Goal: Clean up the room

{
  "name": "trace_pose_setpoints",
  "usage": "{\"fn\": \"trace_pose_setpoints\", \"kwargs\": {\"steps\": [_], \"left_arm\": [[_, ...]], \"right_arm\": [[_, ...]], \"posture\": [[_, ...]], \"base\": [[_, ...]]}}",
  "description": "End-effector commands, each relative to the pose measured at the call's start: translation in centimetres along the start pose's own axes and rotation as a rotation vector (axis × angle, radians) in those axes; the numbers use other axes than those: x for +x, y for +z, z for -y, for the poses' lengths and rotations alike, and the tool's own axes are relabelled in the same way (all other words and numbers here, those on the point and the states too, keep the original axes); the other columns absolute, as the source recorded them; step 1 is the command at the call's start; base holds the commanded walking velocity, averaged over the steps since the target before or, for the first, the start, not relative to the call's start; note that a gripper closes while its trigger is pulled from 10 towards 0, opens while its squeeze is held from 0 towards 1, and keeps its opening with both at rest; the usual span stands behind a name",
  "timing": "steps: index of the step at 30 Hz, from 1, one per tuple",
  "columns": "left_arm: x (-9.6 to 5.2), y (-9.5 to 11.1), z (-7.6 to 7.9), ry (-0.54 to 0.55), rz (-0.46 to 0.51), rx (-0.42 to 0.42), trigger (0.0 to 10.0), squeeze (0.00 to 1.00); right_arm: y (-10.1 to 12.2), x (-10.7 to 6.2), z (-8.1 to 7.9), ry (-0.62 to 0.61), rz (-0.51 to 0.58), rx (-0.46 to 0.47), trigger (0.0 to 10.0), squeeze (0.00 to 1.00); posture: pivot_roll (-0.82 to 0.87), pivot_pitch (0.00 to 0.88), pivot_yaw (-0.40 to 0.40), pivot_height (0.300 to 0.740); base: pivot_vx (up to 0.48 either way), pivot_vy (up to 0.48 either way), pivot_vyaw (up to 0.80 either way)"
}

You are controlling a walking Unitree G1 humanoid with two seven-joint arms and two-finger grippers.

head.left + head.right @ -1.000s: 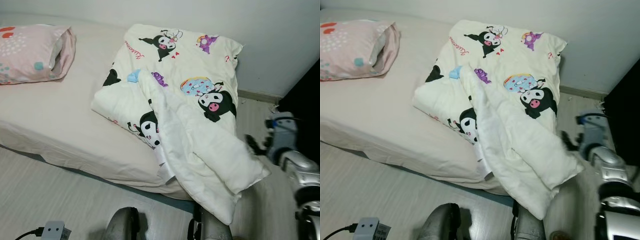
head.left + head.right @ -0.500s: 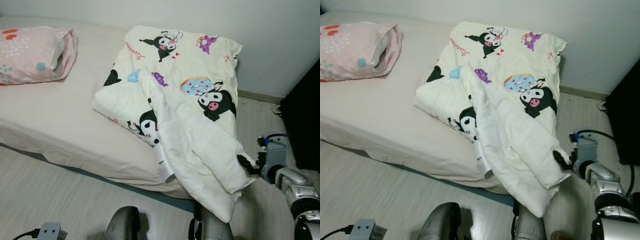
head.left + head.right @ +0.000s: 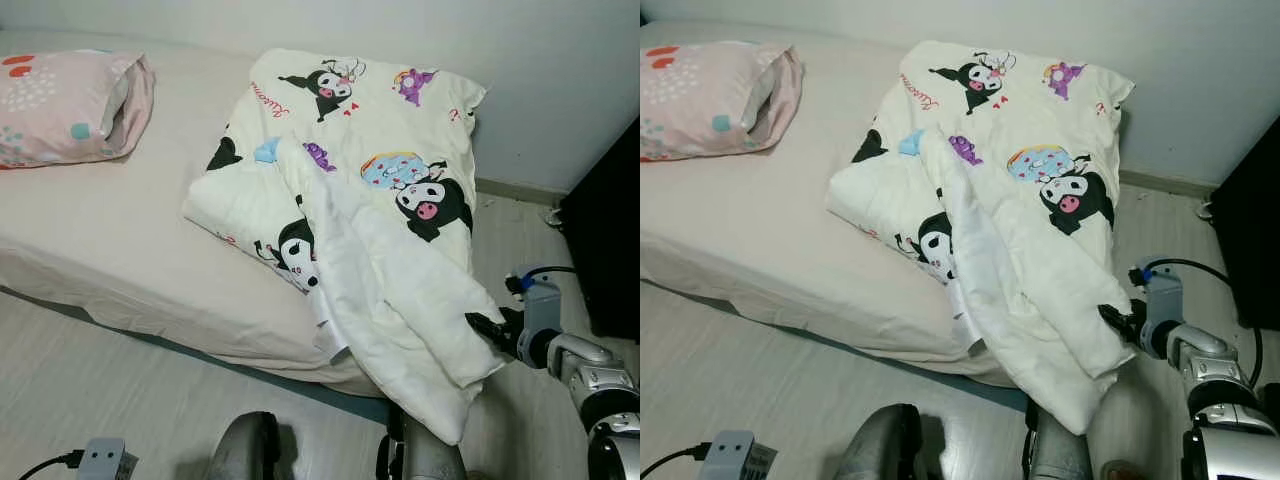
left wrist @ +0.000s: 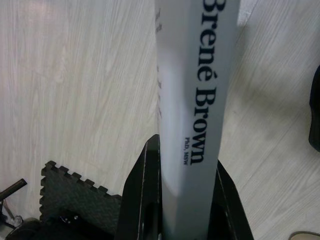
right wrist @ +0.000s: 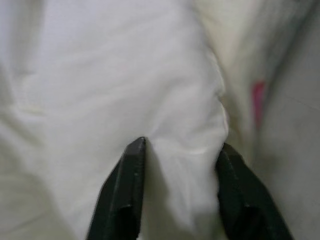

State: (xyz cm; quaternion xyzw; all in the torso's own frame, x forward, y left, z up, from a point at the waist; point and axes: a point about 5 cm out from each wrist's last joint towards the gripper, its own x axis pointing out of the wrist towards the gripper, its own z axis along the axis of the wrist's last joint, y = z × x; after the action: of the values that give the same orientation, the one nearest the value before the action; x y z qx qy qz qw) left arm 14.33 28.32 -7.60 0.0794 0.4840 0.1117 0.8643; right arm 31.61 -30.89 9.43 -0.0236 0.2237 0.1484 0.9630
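A cream quilt (image 3: 380, 200) printed with black cartoon figures lies rumpled over the right end of the bed (image 3: 130, 240), one corner hanging off toward the floor. My right gripper (image 3: 480, 328) is at that hanging corner, low on the right. In the right wrist view the right gripper (image 5: 182, 150) is open, its black fingers (image 5: 127, 190) straddling a white fold of the quilt (image 5: 125, 75). In the left wrist view my left gripper (image 4: 185, 155) is shut on a grey book (image 4: 195, 75), spine outward with "Brené Brown" on it, held above the pale wooden floor.
A pink patterned pillow (image 3: 70, 105) lies at the bed's far left. Dark furniture (image 3: 610, 240) stands at the right beside the wall. The grey camera mount of my left gripper, with its cable, shows at lower left. A black foam mat (image 4: 75, 195) lies on the floor to the left of the book.
My right gripper has moved left and down from beside the dark furniture to the quilt's hanging corner, and its fingers now straddle the fabric. The quilt's hanging corner has shifted a little left and down.
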Motion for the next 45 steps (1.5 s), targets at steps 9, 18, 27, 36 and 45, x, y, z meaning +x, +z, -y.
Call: {"fn": "trace_pose_setpoints", "kwargs": {"steps": [9, 18, 27, 36, 45], "left_arm": [[-0.1, -0.9, 0.7, -0.004, -0.04, -0.011, 10.0, 0.0], [-0.1, -1.0, 0.9, -0.006, -0.042, -0.015, 10.0, 0.0], [-0.1, -1.1, 1.3, -0.006, -0.048, -0.028, 10.0, 0.0], [-0.1, -1.3, 1.4, -0.005, -0.056, -0.03, 10.0, 0.0], [-0.1, -1.5, 1.7, -0.013, -0.06, -0.03, 10.0, 0.0]], "right_arm": [[-0.2, 0.6, -3.4, 0.399, -0.06, -0.136, 0.0, 0.0], [-0.4, 1.0, -8.2, 0.738, -0.072, -0.237, 0.0, 0.0], [-8.1, -1.6, -13.6, 1.121, -0.54, -0.628, 0.0, 0.0], [-10.3, -4.6, -10.1, 1.036, -0.84, -0.802, 0.0, 0.0], [-10.1, -5.9, -7.5, 0.824, -0.946, -0.816, 0.0, 0.0]], "posture": [[0.06, 0.225, 0.047, 0.591], [0.06, 0.224, 0.044, 0.591], [0.05, 0.216, 0.035, 0.591], [0.03, 0.217, 0.03, 0.591], [0.03, 0.214, 0.026, 0.591]], "base": [[0.0, 0.0, 0.0], [0.0, 0.0, 0.0], [0.0, 0.0, 0.0], [0.0, 0.0, 0.0], [0.0, 0.0, 0.0]]}}
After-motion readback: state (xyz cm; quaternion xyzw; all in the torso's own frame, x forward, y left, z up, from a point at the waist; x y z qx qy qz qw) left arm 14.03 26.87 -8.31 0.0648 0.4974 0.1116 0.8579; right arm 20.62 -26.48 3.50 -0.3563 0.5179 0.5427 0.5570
